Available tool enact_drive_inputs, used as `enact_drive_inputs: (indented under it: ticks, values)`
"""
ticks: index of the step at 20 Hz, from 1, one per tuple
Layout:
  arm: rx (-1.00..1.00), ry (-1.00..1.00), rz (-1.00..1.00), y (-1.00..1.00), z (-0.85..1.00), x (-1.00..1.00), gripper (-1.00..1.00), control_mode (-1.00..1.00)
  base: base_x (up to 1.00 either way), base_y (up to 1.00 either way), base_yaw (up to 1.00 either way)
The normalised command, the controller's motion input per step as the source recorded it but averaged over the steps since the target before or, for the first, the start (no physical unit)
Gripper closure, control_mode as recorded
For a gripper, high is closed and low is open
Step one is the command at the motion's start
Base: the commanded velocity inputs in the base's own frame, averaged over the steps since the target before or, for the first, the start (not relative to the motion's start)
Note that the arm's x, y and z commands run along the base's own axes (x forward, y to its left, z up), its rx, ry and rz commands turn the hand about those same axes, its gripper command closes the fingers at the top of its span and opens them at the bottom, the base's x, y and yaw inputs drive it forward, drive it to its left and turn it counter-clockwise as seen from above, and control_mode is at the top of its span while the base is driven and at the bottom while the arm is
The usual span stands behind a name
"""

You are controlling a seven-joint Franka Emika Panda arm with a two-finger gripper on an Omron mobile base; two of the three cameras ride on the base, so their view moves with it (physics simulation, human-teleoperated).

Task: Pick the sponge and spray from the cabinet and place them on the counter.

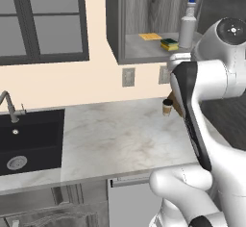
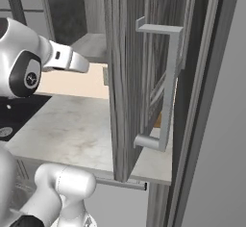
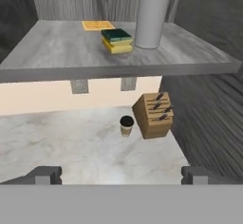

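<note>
the fingers (image 3: 121, 174) stand wide apart and hold nothing, their dark tips at the lower corners of the hand view. a good approach rises and pushes forward to shelf level, centring on the small yellow block sponge with its dark green top (image 3: 116, 41) — clear of the pale grey cylindrical spray bottle (image 3: 152, 15) just beside it. both sit upper centre on the dark wood-grain cabinet's grey shelf (image 3: 57, 52), well above the fingers; the white marble-look bench (image 3: 71, 142) lies below.

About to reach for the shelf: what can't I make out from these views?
- Spray: nozzle cut off by the hand view's top edge.
- Gripper: the arm hides it in the left base view.
- Knife block: mostly behind the arm in the left base view.
- Cabinet: its open door blocks the shelf in the right base view.
</note>
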Motion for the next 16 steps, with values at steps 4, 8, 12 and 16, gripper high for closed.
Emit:
enact_drive_inputs:
  ticks: [4,8,12,16]
  values:
    - [0.01,-0.02,-0.05,-0.09,0.00,0.18,-1.00,-1.00,0.00,0.00,0.00]
    - [0.00,0.01,-0.06,-0.05,-0.01,0.28,-1.00,-1.00,0.00,0.00,0.00]
    - [0.04,-0.07,-0.09,-0.13,0.04,0.26,-1.00,-1.00,0.00,0.00,0.00]
    - [0.02,-0.06,-0.07,-0.08,0.15,0.32,-1.00,-1.00,0.00,0.00,0.00]
